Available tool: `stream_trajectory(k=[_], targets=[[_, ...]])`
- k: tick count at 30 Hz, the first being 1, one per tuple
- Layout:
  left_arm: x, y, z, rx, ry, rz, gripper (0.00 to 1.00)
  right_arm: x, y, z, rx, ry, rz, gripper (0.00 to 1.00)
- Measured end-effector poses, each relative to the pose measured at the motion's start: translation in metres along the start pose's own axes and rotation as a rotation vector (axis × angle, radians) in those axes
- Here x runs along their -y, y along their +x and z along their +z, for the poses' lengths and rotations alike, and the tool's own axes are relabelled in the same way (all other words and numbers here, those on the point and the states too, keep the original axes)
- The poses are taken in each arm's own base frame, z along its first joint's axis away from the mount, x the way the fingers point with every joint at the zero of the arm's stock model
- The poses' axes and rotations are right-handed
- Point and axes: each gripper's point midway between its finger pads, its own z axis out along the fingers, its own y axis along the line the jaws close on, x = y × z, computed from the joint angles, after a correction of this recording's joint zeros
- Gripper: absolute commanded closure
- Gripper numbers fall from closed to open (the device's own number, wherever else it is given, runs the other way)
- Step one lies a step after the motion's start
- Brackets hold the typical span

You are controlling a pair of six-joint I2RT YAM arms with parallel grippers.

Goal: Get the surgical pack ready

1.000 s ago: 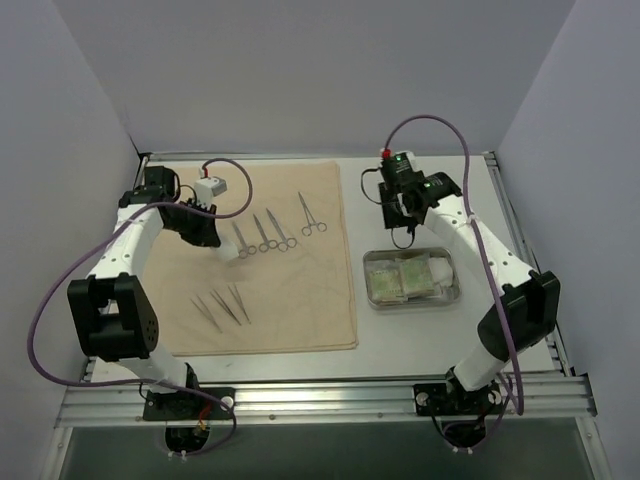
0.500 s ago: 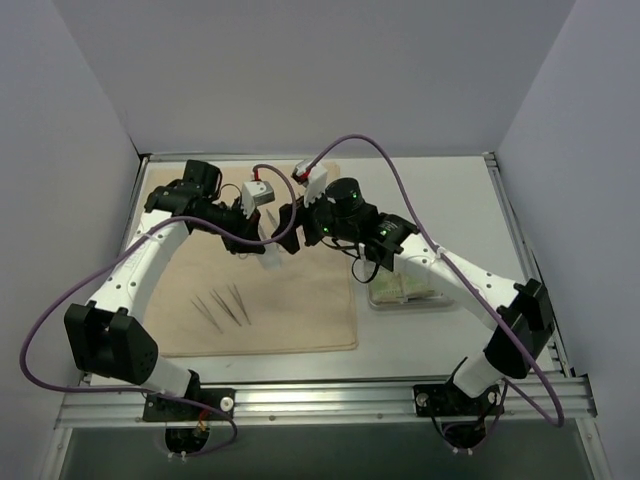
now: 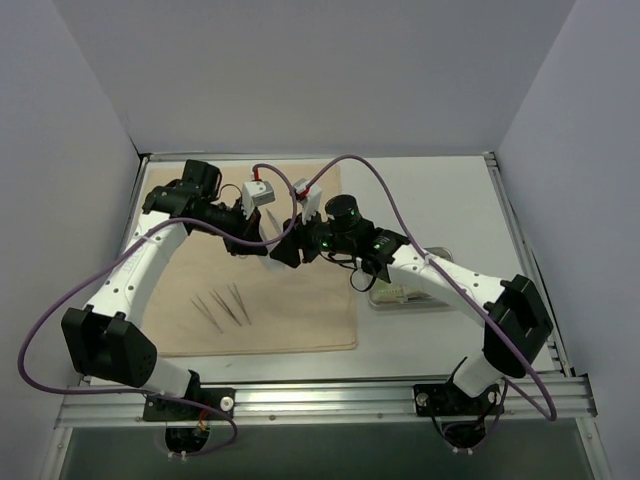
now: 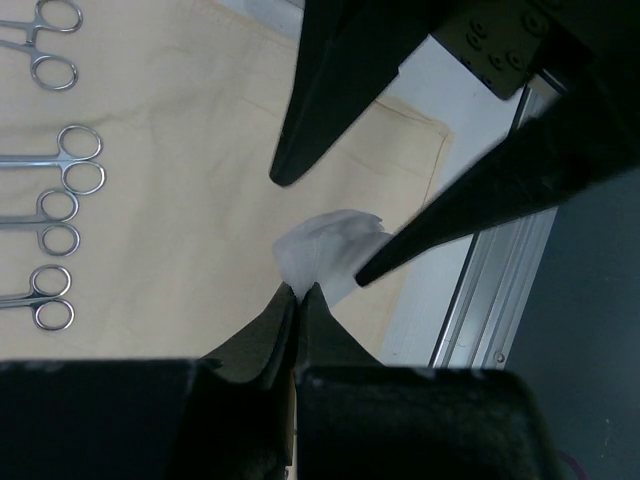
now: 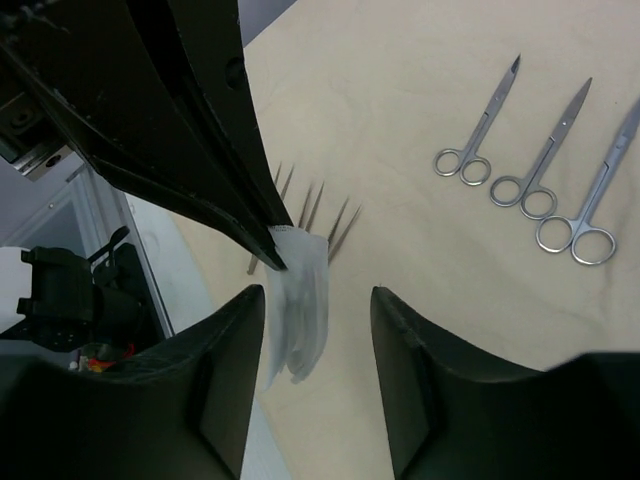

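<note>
**Both grippers on the same bit of white stuff, mid-air**

From my remote seat, the left gripper [image 4: 297, 291] is clamped tight on a corner of a small white gauzy piece [image 4: 326, 254], holding it up over the beige cloth [image 3: 300, 312]. The right gripper [image 5: 320, 296] sits right opposite with its jaws apart, one finger on either side of the piece. I can't tell whether it's touching.

On the cloth, the scissors [image 5: 550, 140] lie in a row and the tweezers [image 3: 222, 305] sit nearer the arm bases. The steel tray [image 3: 418, 305] is off the cloth to the right, mostly hidden under the right arm.
</note>
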Motion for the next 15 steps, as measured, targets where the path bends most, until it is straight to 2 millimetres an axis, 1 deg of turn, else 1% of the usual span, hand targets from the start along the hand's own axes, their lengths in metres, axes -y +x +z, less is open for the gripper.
stream_trajectory(k=[2,3,6,7,8,9,12,13,14,15], targets=[[0.001,0.000,0.000,0.002,0.002,0.001,0.98,-0.001,0.000,0.002,0.001,-0.008,0.009,0.70],[0.001,-0.001,0.000,0.003,0.003,0.002,0.98,-0.001,0.001,0.004,0.002,-0.011,0.013,0.77],[0.002,-0.001,-0.001,0.005,0.003,0.004,0.98,0.000,0.004,0.009,-0.002,-0.019,0.027,0.81],[0.002,-0.001,-0.001,0.006,0.003,0.004,0.98,0.001,0.006,0.010,-0.009,-0.020,0.031,0.84],[0.002,-0.001,-0.001,0.006,0.004,0.004,0.98,0.001,0.008,0.012,-0.015,-0.022,0.036,0.89],[0.003,-0.001,-0.001,0.006,0.005,0.004,0.98,0.002,0.011,0.014,-0.023,-0.022,0.043,0.99],[0.003,-0.001,-0.002,0.005,0.004,0.004,0.96,0.003,0.015,0.016,-0.031,-0.024,0.056,1.00],[0.003,-0.001,-0.002,0.005,0.004,0.003,0.86,0.003,0.014,0.016,-0.031,-0.024,0.057,1.00],[0.003,-0.002,-0.002,0.005,0.003,0.003,0.31,0.003,0.014,0.016,-0.030,-0.023,0.058,1.00],[0.002,-0.002,-0.002,0.006,-0.004,0.000,0.01,0.005,0.014,0.015,-0.031,-0.022,0.063,1.00]])
